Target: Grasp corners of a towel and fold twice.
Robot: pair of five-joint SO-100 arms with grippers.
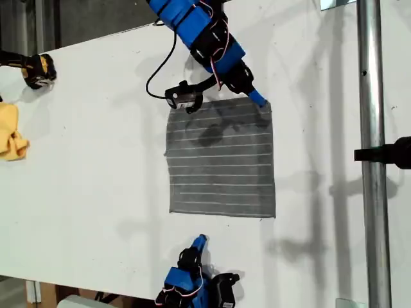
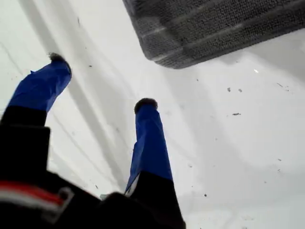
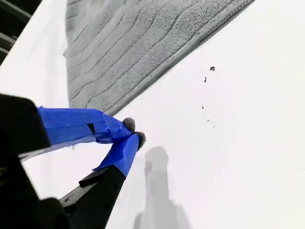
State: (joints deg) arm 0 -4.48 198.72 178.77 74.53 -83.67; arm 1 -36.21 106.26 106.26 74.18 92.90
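Grey-striped dark square cloth towel (image 1: 221, 160) lies flat on white table (image 1: 96, 179), prob. light & floppy, so pinch thin at a corner (image 2: 162, 57); my first gripper (image 2: 101, 80) wide apart, empty, just beside it; my second gripper (image 3: 135, 131) closed, empty.

1. A white desk (image 1: 96, 192) fills most of the exterior view, its surface lightly speckled with dark specks.
2. A vertical metal pole (image 1: 372, 160) stands at the exterior view's right, with a black clamp (image 1: 385, 154) on it.
3. Dark floor (image 1: 83, 19) shows beyond the desk's far edge.
4. Soft shadows lie across the desk.
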